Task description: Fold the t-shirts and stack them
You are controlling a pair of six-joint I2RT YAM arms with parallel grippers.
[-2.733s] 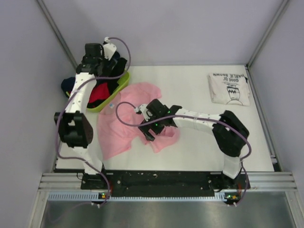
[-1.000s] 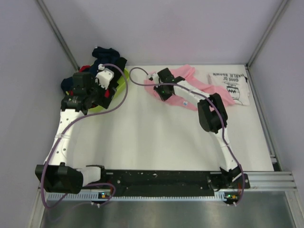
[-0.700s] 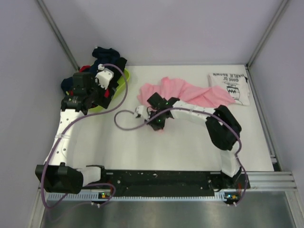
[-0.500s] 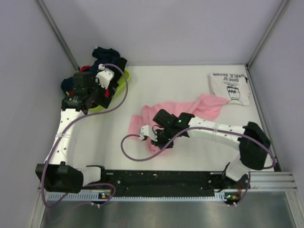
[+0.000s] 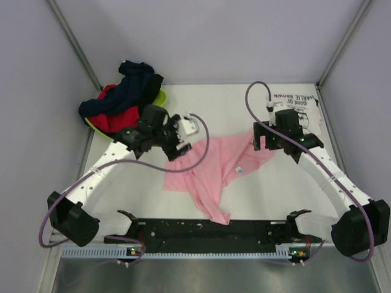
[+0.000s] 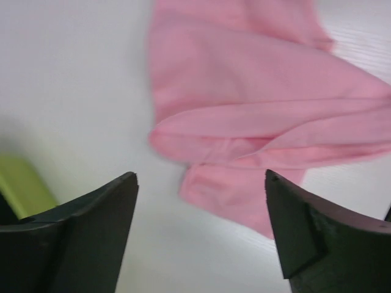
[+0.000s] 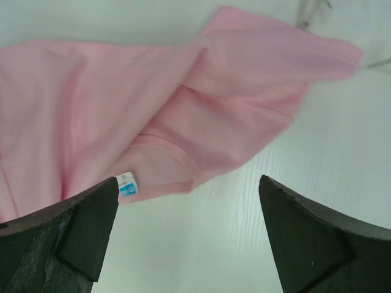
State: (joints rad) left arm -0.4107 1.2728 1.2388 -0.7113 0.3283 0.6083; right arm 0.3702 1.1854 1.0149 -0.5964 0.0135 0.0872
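Pink cotton lies rumpled in the middle of the surface (image 5: 140, 189): the pink t-shirt (image 5: 211, 165) is spread out but not flat, with a narrow tail trailing off its near side toward the arm bases and several layers doubled over each other. At the shirt's left edge the left gripper (image 5: 176, 146) hovers with its jaws apart and nothing between them; its wrist view shows a folded lip of cloth just below the gap. At the shirt's right edge the right gripper (image 5: 267, 141) is likewise spread wide and empty, looking down on a turned-over hem with a small white-and-blue label (image 7: 127, 184). Beyond the shirt's far right corner lies the white t-shirt (image 5: 305, 101), folded, black lettering up, partly hidden by the right arm. Beyond its far left corner sits the lime-green basket (image 5: 160, 96) under a heap of dark and red clothes (image 5: 119, 104). The job now, as I judge it, is to flatten the pink shirt before folding. A pinch on a doubled lip would lift two layers and carry the crease into the fold. Uneven pulls from the two sides would twist the near tail further. The right arm, so close to the white shirt, could drag it open.
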